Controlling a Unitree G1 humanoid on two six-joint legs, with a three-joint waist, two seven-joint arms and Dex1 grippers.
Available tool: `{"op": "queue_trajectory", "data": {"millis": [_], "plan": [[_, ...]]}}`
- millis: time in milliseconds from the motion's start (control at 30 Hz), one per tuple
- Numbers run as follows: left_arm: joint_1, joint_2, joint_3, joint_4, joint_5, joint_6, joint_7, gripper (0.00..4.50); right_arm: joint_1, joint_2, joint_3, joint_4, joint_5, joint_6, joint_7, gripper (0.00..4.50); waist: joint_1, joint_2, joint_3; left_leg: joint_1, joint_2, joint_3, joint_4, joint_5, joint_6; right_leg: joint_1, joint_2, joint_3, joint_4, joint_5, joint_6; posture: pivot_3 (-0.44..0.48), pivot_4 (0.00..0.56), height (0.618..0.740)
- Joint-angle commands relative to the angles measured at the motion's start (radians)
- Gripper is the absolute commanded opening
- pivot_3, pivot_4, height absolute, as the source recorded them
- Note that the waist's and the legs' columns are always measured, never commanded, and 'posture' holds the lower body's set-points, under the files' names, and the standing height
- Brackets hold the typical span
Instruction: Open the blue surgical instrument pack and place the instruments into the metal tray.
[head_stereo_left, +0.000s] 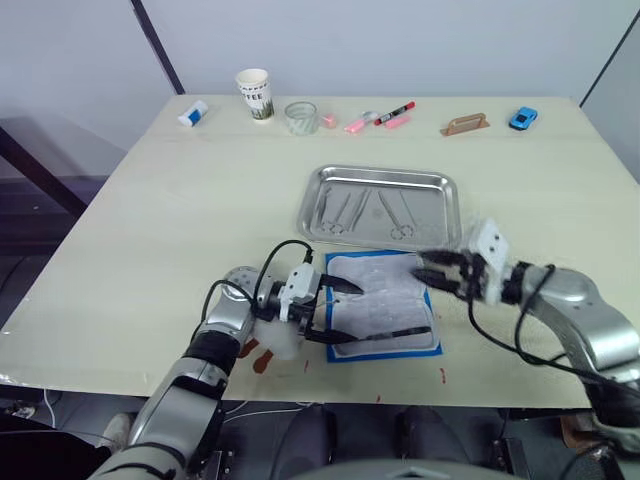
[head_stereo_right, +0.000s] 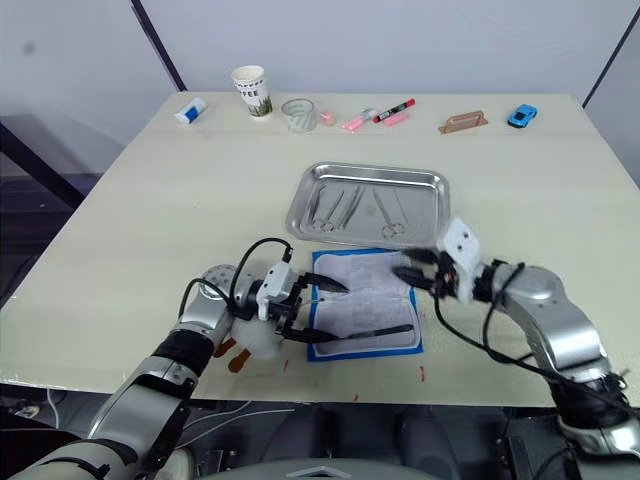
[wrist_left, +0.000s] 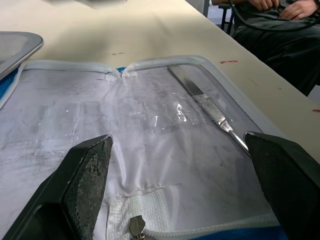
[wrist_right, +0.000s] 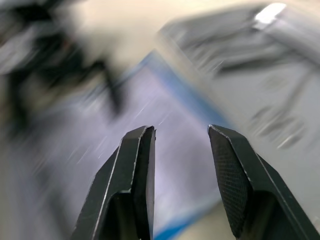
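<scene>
While pack (head_stereo_left: 383, 305) lies open, tray (head_stereo_left: 447, 188) holding several instruments (head_stereo_left: 340, 212); one left (wrist_left: 207, 105); both tools (head_stereo_left: 338, 312) (head_stereo_left: 427, 268) apart, empty.

Beyond the right claw (wrist_right: 181, 135), the pouch (wrist_right: 150, 165) and tray (wrist_right: 260, 65) smear into blur, the tools there unreadable. Ahead of the left claw (wrist_left: 177, 150), the tray (wrist_left: 15, 47) is cut off by the edge.
</scene>
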Motion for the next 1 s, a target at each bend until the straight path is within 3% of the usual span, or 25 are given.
{"op": "queue_trajectory", "data": {"millis": [33, 300, 700, 900, 1000], "plan": [[0.046, -0.007, -0.044, 0.067, 0.046, 0.008, -0.039, 4.50, 0.021, -0.034, 0.034, -0.045, -0.006, -0.078, 0.078, 1.93, -0.001, -0.001, 0.000, 0.000, 0.000, 0.000, 0.000, 0.000, 0.000, 0.000, 0.000, 0.000, 0.000, 0.000, 0.000, 0.000, 0.150, 0.718], [0.040, -0.005, -0.043, 0.074, 0.046, 0.006, -0.039, 4.50, 0.031, -0.080, 0.125, 0.062, -0.139, -0.243, 0.137, 1.93, 0.001, -0.002, 0.001, 0.001, 0.000, 0.000, 0.000, 0.000, 0.000, 0.000, 0.000, 0.000, 0.000, 0.000, 0.000, 0.000, 0.150, 0.718], [0.039, -0.003, -0.032, 0.071, 0.037, 0.020, -0.039, 4.50, 0.009, -0.096, 0.196, 0.136, -0.244, -0.303, 0.177, 1.93, 0.001, -0.002, 0.001, 0.001, 0.000, -0.001, 0.000, 0.000, 0.000, 0.000, 0.001, 0.000, 0.001, 0.000, 0.000, 0.000, 0.150, 0.718], [0.048, 0.010, -0.054, 0.050, 0.001, 0.030, -0.039, 4.50, 0.003, -0.090, 0.201, 0.140, -0.241, -0.296, 0.184, 0.05, 0.000, -0.003, 0.001, 0.002, 0.000, 0.000, 0.000, 0.000, 0.000, 0.000, 0.001, 0.000, 0.001, 0.000, 0.000, 0.000, 0.150, 0.718], [0.047, 0.012, -0.057, 0.049, -0.006, 0.032, -0.039, 4.50, 0.004, -0.089, 0.201, 0.135, -0.235, -0.293, 0.186, 0.02, -0.001, -0.003, 0.001, 0.002, 0.000, 0.000, 0.000, 0.000, 0.000, 0.000, 0.001, 0.001, 0.001, 0.000, 0.000, 0.000, 0.150, 0.718]]}}
